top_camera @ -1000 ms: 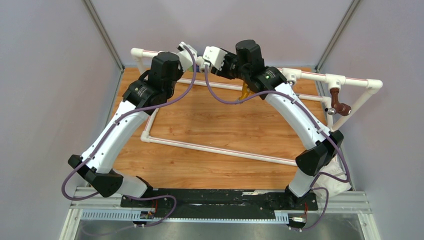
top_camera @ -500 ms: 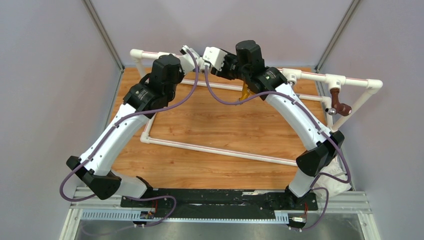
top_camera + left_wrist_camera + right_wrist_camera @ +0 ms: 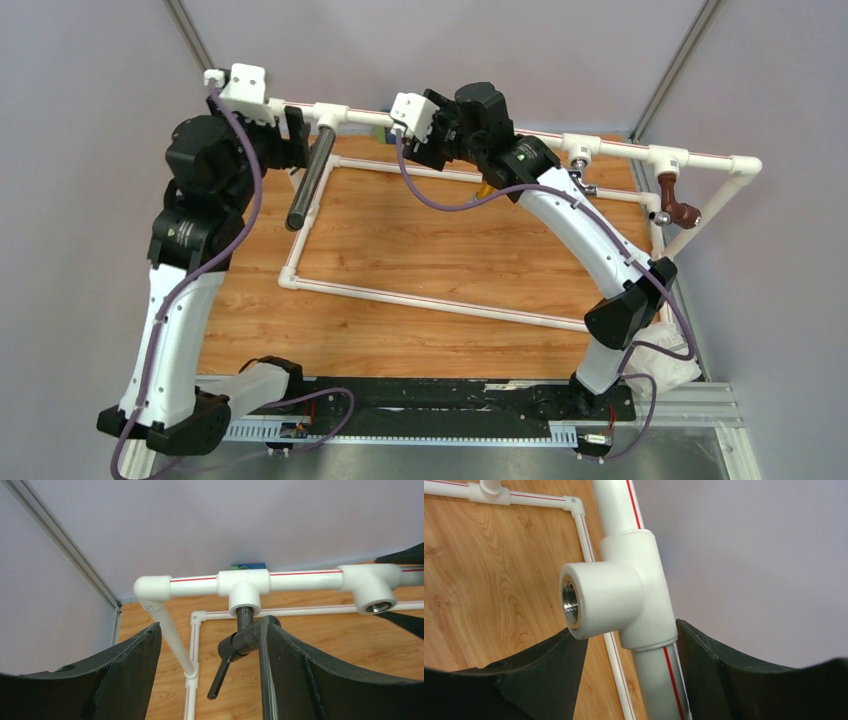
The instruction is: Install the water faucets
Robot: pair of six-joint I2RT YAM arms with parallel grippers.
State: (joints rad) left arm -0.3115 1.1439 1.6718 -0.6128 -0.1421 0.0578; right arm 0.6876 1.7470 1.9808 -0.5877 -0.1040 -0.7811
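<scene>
The long dark water faucet point(image 3: 310, 180) hangs from a tee on the white top pipe point(image 3: 350, 115) and slopes down over the board. In the left wrist view its stem point(image 3: 244, 617) sits in the tee's socket point(image 3: 244, 596), with the handle point(image 3: 220, 675) drooping. My left gripper point(image 3: 298, 138) point(image 3: 212, 630) is open around it. The faucet lies along the right finger point(image 3: 310, 680), and the left finger point(image 3: 125, 675) stands well apart. My right gripper point(image 3: 408, 125) point(image 3: 631, 630) is open astride the top pipe, just below an empty threaded tee point(image 3: 609, 600).
A white pipe frame point(image 3: 430, 300) lies on the wooden board. On the right stretch of the top pipe sit a chrome tap point(image 3: 580, 160) and a brown tap point(image 3: 680, 212). An orange tap point(image 3: 488, 186) peeks out under my right arm. Grey walls close in on both sides.
Both grippers have opened. My left gripper has moved slightly up and to the left, and is now around the dark faucet hanging from the pipe. My right gripper has shifted slightly left.
</scene>
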